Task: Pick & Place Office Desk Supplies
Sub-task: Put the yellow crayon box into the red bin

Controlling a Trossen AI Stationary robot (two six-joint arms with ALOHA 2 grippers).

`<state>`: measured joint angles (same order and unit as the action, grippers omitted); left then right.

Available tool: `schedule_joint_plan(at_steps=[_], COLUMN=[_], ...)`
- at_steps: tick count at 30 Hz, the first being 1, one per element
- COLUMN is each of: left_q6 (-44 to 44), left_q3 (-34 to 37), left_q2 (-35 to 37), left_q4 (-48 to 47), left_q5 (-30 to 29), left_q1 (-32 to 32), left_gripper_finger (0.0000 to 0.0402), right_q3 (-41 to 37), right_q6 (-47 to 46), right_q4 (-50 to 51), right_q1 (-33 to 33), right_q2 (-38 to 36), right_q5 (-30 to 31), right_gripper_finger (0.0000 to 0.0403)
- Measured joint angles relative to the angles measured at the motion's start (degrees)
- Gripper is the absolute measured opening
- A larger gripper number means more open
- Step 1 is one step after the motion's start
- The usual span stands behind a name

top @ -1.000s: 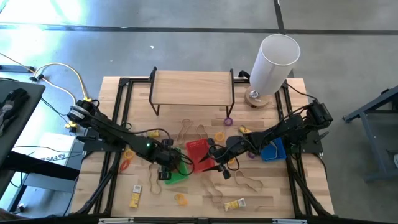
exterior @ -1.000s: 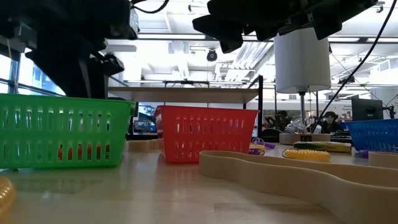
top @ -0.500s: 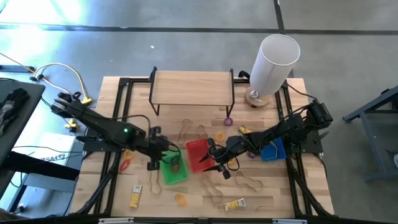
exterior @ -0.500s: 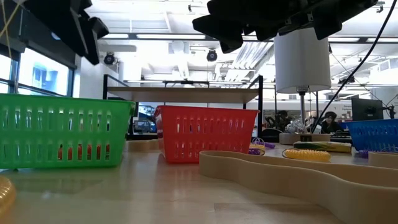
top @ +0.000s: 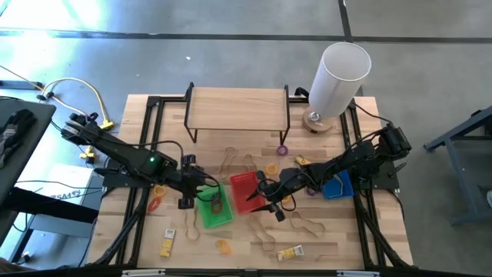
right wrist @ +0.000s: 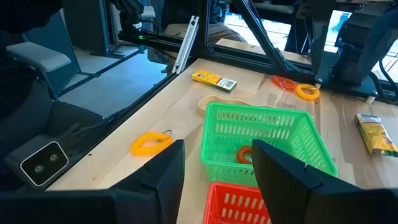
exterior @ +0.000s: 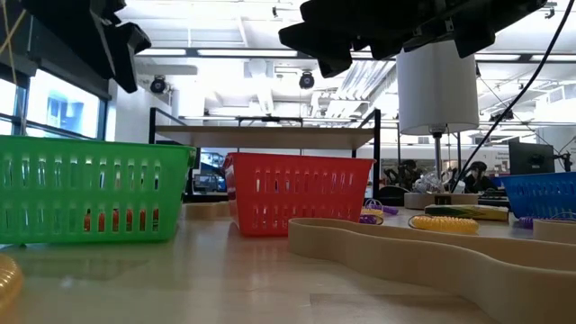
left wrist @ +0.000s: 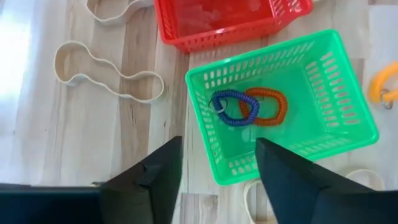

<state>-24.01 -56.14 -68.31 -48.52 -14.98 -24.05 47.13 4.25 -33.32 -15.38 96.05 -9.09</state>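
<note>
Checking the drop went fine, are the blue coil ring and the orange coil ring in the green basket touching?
Touching. The left wrist view shows the blue coil ring overlapping the orange coil ring on the green basket floor.

Bright, uneven lighting. Daylight glare whitens the floor (top: 46, 19) at the overhead view's upper left. At table level, ceiling lights (exterior: 261, 52) glow; the near rubber band (exterior: 423, 261) looks soft.
</note>
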Motion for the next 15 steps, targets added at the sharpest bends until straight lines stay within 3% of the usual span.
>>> schedule_joint_plan(at_steps=[6,15], left_q6=[4.2,11.7], left_q3=[0.0,0.1], left_q2=[0.0,1.8], left_q4=[-5.8,-10.1], left_q5=[-0.9,-0.9], left_q1=[0.0,3.0], left_gripper_finger=[0.0256,0.0262], right_q3=[0.0,0.0], right_q6=[0.0,-0.2], right_q4=[0.0,0.0], right_q1=[0.0,0.0], right_q2=[0.0,0.0], right_q5=[0.0,0.0], right_gripper_finger=[0.0174,0.0174])
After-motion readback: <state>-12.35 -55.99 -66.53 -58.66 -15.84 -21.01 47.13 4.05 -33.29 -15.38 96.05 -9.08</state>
